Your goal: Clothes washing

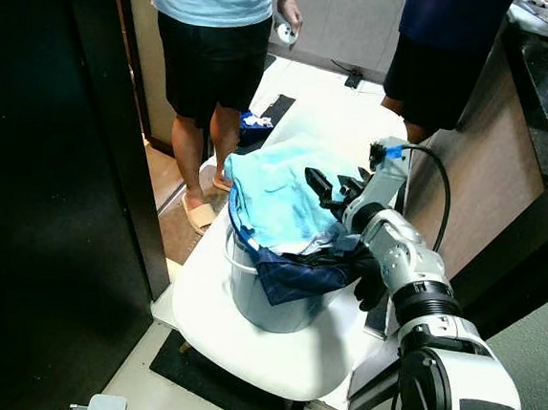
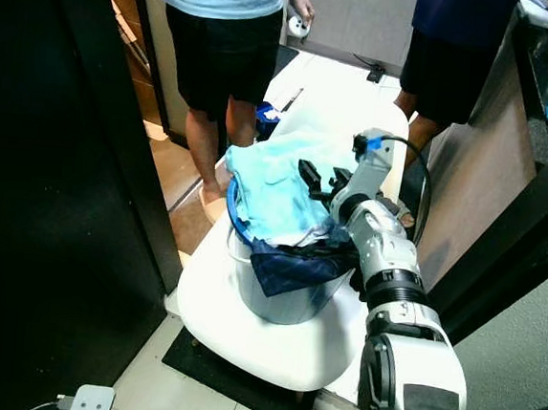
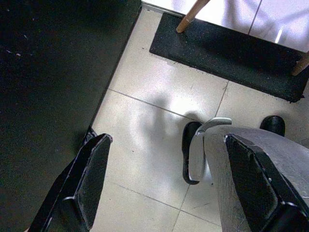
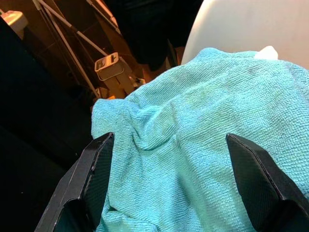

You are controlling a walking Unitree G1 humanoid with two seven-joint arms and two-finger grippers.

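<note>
Your right gripper [image 1: 338, 187] sits at frame centre, fingers spread wide, just above the turquoise towel [image 1: 279, 201] (nothing pinched). The towel tops a pale bucket [image 1: 275, 306] of clothes, a navy garment [image 1: 297, 269] draped over its rim, on a white chair [image 1: 252, 342]. Your left gripper [image 3: 164, 186] hangs spread over floor tiles. Two people stand at the top.

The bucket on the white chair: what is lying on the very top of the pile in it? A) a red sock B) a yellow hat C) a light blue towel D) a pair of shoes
C: a light blue towel is heaped on top of the bucket, above a dark blue cloth, and the right hand hovers open just over it.
</note>
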